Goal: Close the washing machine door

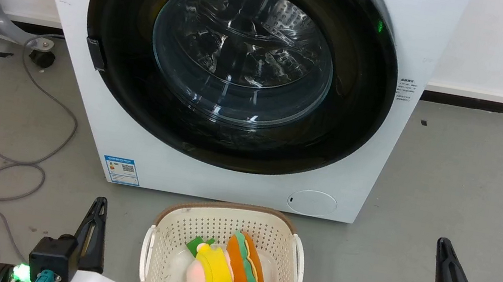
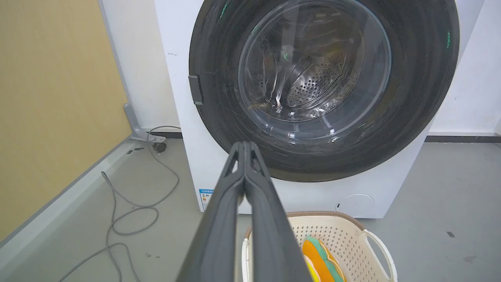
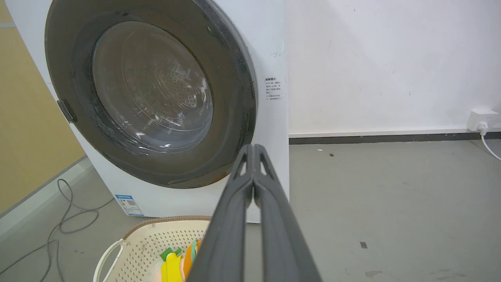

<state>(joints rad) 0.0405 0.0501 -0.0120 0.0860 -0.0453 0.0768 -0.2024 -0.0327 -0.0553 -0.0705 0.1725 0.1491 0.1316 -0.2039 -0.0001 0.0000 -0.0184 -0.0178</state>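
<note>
1. The washing machine door [image 1: 238, 65] fills the upper centre of the head frame. It is mounted on the white front of the washing machine [image 1: 223, 185].
2. The left gripper [image 1: 96, 217] sits at the lower left with its 2 fingers pressed together, holding nothing.
3. The right gripper [image 1: 443, 260] sits at the lower right with its fingers also pressed together, and it too is empty.
4. Key relation: the door lies ahead of both grippers, well apart from them and higher in the frame. It's round, so it has no long axis.
5. I can't make out the door's hinge side, so I can't say which arm is the nearer one to the free edge for any push.
6. The basket [image 1: 230, 207] with plush toys [image 1: 224, 272] stands just in front of the machine, between the grippers. I'd steer any reach around it.
7. Unclear: I can't tell whether the latch has caught. The top of the door is cut off by the frame edge, and I can't make out the hinge side.
8. My read is that the latch decides whether the task is done, and the door may or may not still have to be pushed shut.
</note>
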